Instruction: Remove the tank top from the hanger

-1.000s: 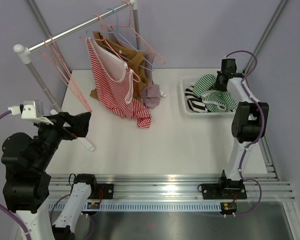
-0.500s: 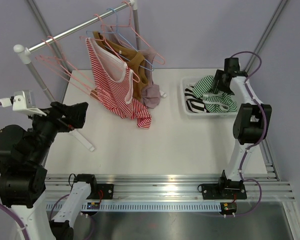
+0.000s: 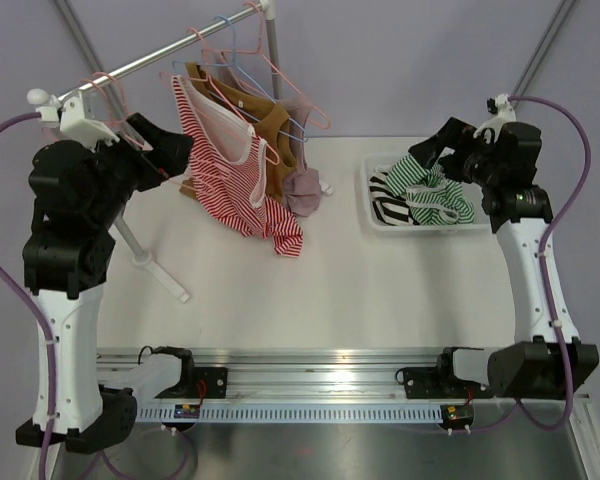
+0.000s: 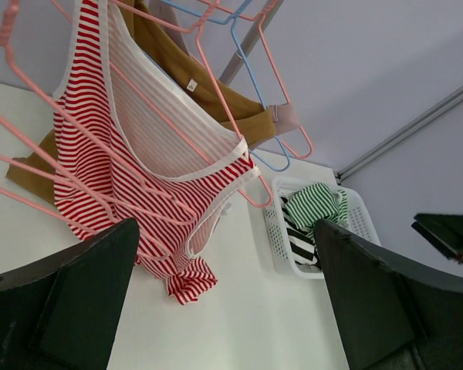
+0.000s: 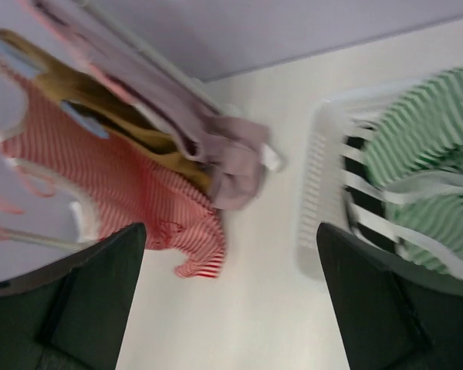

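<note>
The left gripper (image 4: 225, 227) is raised beside the left end of the clothes rail (image 3: 150, 62), its fingers spread wide with nothing between them, pointing at the red-and-white striped tank top (image 3: 225, 180) from close by without touching it. The right gripper (image 5: 231, 231) also stands wide apart and empty, held above the white basket (image 3: 375, 215) at the right rear of the table (image 3: 330, 290); a green-striped garment (image 3: 420, 170) lies heaped in that basket over a black-and-white one. The tank top hangs on a pink hanger (image 4: 174, 127) from the sloping rail, front-most of the hung clothes, with a brown garment (image 3: 265, 115) behind it and a mauve one (image 3: 302, 185) behind that; its bunched lower end comes down to the tabletop. The table is plain white, backed by a lilac wall, with slanted grey poles in both rear corners. The rack's white foot (image 3: 165, 280) juts forward across the left part of the table. Between the hanging clothes and the basket lies a bare strip, and the whole near half up to the metal rail carrying the arm bases is bare too. The basket sits near the right edge.
</note>
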You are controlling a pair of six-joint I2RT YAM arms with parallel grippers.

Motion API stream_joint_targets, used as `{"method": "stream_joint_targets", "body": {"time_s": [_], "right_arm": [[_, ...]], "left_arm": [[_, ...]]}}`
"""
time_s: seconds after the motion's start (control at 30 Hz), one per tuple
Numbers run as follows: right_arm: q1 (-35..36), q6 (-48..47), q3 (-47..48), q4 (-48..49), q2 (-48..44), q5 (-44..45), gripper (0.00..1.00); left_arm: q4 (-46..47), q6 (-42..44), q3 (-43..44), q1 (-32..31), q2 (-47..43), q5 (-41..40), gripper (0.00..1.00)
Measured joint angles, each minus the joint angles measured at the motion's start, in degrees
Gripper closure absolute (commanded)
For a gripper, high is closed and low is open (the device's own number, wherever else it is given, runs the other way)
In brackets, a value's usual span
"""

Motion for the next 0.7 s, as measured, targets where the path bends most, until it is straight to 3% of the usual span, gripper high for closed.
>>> {"method": "stream_joint_targets", "body": {"time_s": [0.13, 0.33, 0.63, 0.7], "right_arm": [[1.27, 6.49, -13.33, 8.52, -10.64, -11.30, 0.00], [2.19, 10.38, -23.76, 11.13, -23.65, -20.13, 0.00], [2.19, 10.93, -26.95, 8.79, -41.48, -26.10, 0.01], [2.23, 10.88, -27.12, 8.52, -42.32, -27.02, 0.01]], "left_arm": [[0.87, 0.35, 5.16, -5.81, 6.82, -7.06, 0.01], [1.99, 1.03, 12.70, -11.47, 19.37, -18.82, 0.04], [3.30, 0.96, 17.59, -13.81, 36.02, -30.56, 0.06], [3.74, 0.96, 18.58, -14.03, 38.42, -32.33, 0.14]]}}
